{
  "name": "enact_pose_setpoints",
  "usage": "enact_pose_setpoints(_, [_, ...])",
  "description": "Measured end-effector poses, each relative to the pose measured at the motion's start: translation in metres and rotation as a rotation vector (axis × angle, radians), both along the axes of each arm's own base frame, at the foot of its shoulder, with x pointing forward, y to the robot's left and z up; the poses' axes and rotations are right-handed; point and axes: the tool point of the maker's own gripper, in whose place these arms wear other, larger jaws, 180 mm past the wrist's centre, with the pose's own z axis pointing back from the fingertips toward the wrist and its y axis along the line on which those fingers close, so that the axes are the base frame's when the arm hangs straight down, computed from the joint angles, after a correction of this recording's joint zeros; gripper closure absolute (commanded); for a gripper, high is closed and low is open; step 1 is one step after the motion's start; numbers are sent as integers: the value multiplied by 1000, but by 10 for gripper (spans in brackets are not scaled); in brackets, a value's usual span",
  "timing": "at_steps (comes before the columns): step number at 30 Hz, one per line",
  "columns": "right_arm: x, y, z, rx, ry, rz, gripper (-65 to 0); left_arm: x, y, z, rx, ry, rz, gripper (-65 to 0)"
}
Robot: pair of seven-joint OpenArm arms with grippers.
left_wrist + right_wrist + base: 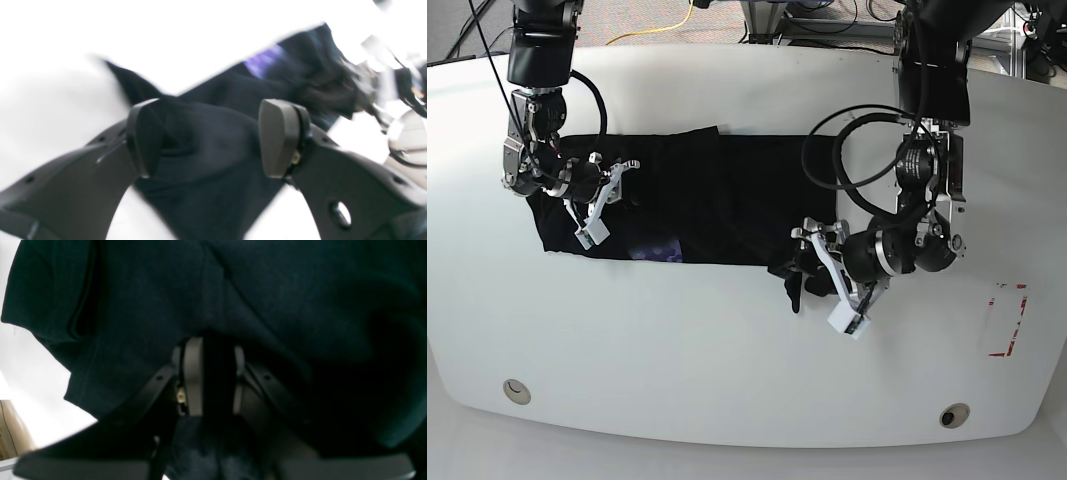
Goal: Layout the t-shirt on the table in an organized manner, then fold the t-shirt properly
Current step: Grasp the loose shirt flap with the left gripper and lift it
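Note:
The black t-shirt (717, 195) lies spread in a rumpled band across the back middle of the white table (727, 350), its purple print (657, 250) at the front left edge. My right gripper (617, 180) is shut on the shirt's left part; in the right wrist view the fingers (193, 373) pinch dark cloth (267, 290). My left gripper (812, 268) sits at the shirt's front right corner. In the blurred left wrist view its pads (280, 138) stand wide apart with black cloth (206, 173) between them, and the print (263, 60) shows farther off.
Two round metal fittings (515, 390) (954, 413) sit near the table's front edge. A red-outlined rectangle mark (1005, 320) lies at the front right. Cables and a yellow wire (667, 25) run on the floor behind the table.

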Motion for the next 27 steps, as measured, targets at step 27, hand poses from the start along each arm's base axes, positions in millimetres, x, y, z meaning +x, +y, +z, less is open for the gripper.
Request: enact_pose_setpoints(27, [0,0,0,1,-1,0,-130,43,8,-92,43,181,162,-415])
